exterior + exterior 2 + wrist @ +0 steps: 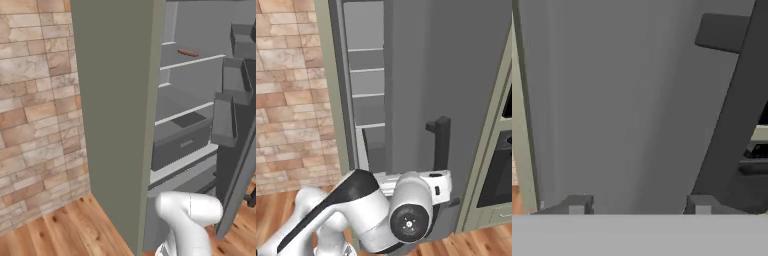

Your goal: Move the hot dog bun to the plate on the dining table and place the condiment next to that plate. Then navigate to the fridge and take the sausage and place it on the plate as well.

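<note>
The fridge [115,100] stands with its door [456,90] swung open. The sausage [187,52], a thin reddish-brown cylinder, lies on an upper white shelf inside. In the hand view my gripper [639,206] is open, its two dark fingertips [577,204] wide apart with nothing between them. It faces the flat grey face of the door, close to it, with the dark door handle [732,115] to the right. The hot dog bun, the plate, the condiment and the dining table are out of view.
A dark grey drawer [180,142] sits low in the fridge under white shelves [185,112]. Dark door bins [235,80] hang on the door's inner side. A brick wall [35,110] stands left, an oven [498,170] right, and wood floor [65,230] lies below.
</note>
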